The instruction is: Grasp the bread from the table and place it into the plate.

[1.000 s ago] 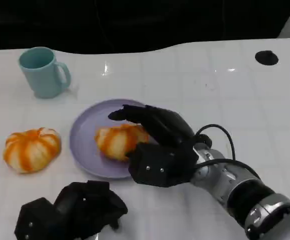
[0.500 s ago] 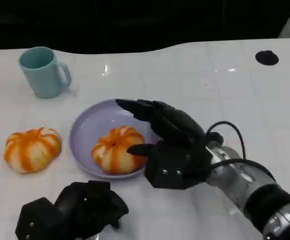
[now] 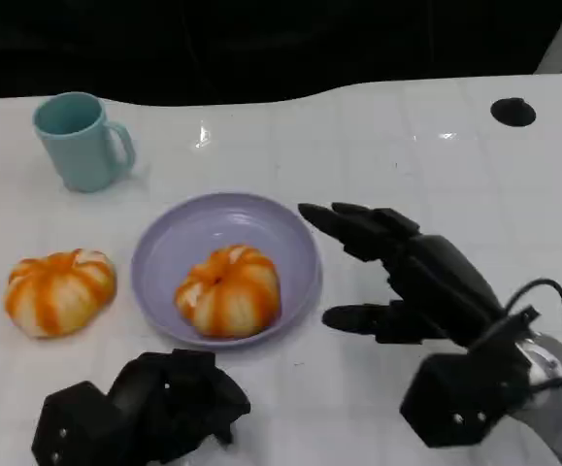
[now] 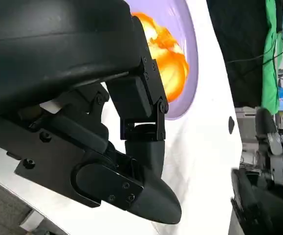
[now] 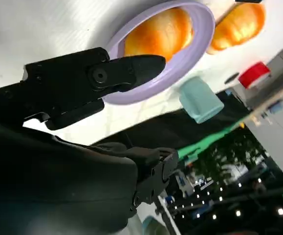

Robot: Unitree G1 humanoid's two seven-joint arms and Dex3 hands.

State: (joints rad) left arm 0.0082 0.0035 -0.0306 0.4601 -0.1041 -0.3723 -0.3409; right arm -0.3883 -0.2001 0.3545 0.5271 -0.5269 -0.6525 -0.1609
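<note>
An orange-and-white striped bread [image 3: 229, 290] lies in the lavender plate [image 3: 176, 243], toward its front; it also shows in the plate in the left wrist view [image 4: 166, 58] and the right wrist view [image 5: 162, 33]. A second, similar bread [image 3: 59, 290] sits on the table left of the plate [image 5: 239, 22]. My right hand [image 3: 418, 282] hovers to the right of the plate, fingers spread, holding nothing. My left hand [image 3: 140, 410] rests at the table's near edge in front of the plate, fingers curled in with nothing in them.
A teal mug [image 3: 81, 141] stands at the back left [image 5: 199, 101]. A black round spot [image 3: 512, 112] marks the table at the far right. The white table [image 3: 436, 165] stretches bare to the right of the plate.
My right hand let go of the bread in the plate and drew back to the right and toward me, fingers spreading. The left hand stayed put.
</note>
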